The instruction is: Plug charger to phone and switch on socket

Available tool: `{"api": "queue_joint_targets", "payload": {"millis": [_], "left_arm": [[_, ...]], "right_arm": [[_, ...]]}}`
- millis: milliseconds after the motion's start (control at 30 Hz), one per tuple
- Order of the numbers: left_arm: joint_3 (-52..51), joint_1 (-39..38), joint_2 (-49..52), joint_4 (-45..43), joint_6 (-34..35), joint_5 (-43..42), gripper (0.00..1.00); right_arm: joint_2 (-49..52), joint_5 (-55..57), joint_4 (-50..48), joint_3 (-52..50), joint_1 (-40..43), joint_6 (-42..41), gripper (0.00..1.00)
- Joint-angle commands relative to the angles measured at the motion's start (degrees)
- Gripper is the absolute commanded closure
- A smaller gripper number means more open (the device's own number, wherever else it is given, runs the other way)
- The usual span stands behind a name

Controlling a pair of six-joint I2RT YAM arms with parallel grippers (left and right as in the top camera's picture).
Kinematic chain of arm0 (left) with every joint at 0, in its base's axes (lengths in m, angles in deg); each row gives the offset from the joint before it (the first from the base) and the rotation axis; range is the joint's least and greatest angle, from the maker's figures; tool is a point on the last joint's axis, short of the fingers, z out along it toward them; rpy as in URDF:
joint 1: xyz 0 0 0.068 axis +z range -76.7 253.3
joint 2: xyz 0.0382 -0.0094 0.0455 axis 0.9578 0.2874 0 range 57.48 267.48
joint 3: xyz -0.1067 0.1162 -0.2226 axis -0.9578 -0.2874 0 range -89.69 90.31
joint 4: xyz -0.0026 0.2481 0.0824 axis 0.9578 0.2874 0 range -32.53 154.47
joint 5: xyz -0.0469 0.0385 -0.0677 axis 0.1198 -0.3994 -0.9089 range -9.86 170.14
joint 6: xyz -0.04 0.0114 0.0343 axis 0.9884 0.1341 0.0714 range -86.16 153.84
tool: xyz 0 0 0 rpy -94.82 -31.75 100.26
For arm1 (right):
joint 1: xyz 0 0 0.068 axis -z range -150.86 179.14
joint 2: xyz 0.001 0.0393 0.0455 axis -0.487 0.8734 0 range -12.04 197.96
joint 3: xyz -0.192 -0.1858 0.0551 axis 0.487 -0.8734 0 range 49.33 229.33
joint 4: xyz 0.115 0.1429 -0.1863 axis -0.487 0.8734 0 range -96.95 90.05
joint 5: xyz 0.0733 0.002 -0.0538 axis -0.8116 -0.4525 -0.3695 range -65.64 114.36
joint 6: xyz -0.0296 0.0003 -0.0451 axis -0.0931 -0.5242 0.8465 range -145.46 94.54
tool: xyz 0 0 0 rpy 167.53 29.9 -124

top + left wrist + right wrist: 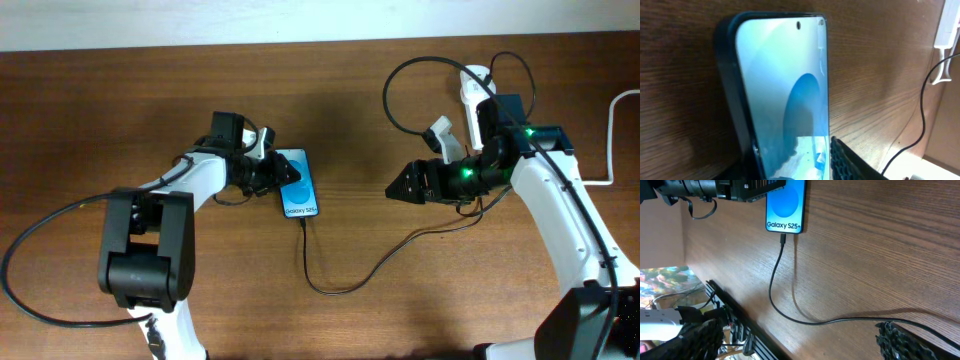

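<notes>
The phone [298, 186] lies on the wooden table with its blue screen up; it also shows in the right wrist view [785, 204] and fills the left wrist view [785, 85]. The black charger cable [330, 288] is plugged into the phone's near end [783, 238], loops across the table and runs up behind my right arm. My left gripper [266, 170] [790, 170] is partly open at the phone's far left side. My right gripper [405, 187] [795, 340] is open and empty, right of the phone, with the cable passing by one finger. The white socket [472, 86] lies at the back, partly hidden by my right arm.
A thick white cord [610, 140] runs along the right edge. The table's front edge [735, 315] shows in the right wrist view, with clutter beyond it. Bare wood lies between the phone and my right gripper.
</notes>
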Motion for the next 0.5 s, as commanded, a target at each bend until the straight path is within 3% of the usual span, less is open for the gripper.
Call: {"api": "queue_joint_targets", "payload": {"millis": [0, 133, 300, 400, 467], "left_arm": [[0.24, -1.29, 0.50, 0.17, -0.07, 1.90, 0.54], [-0.46, -1.79, 0.50, 0.15, -0.07, 3.93, 0.48], [-1.25, -1.77, 0.50, 0.15, -0.04, 4.74, 0.27], [-1.25, -1.77, 0.50, 0.31, -0.04, 4.72, 0.09], [-1.25, -1.75, 0.50, 0.57, -0.04, 4.74, 0.03]], "right_arm": [[-1.03, 0.50, 0.00, 0.52, 0.31, 0.66, 0.02], [-1.03, 0.50, 0.00, 0.52, 0.31, 0.66, 0.01], [-1.03, 0.50, 0.00, 0.52, 0.31, 0.66, 0.02], [-1.03, 0.50, 0.00, 0.52, 0.31, 0.66, 0.02], [-1.03, 0.50, 0.00, 0.52, 0.31, 0.66, 0.02]]}}
